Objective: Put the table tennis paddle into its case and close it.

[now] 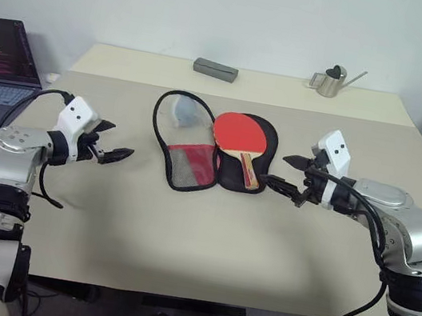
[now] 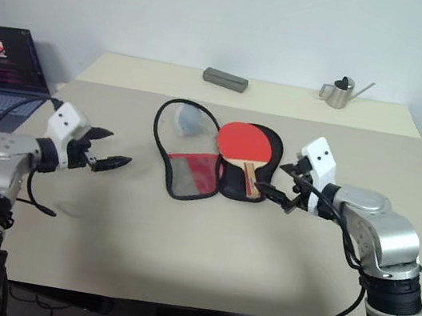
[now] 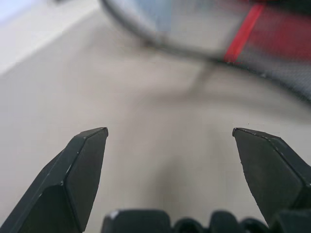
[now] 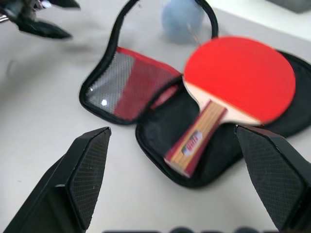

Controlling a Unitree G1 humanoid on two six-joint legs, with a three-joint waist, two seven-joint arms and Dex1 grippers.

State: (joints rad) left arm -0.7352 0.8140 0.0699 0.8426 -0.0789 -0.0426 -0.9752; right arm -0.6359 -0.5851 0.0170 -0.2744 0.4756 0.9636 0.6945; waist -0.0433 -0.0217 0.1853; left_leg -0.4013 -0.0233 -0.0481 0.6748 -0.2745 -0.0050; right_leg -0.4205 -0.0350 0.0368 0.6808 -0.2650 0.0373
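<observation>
Now the table tennis paddle (image 1: 241, 133) lies on the apparently unzipped case (image 1: 193, 166), each claw spread and empty.

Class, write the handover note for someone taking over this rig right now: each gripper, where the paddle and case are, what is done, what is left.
Left gripper: open, holding nothing, left of the case.
Right gripper: open, holding nothing, just right of the paddle handle.
Table tennis paddle: lies red face up on the case's black right half.
Case: unzipped, spread flat on the table, red mesh flap folded out to the left.
Done: paddle is laid in the case.
Left: fold the flap over the paddle and close the case.
</observation>
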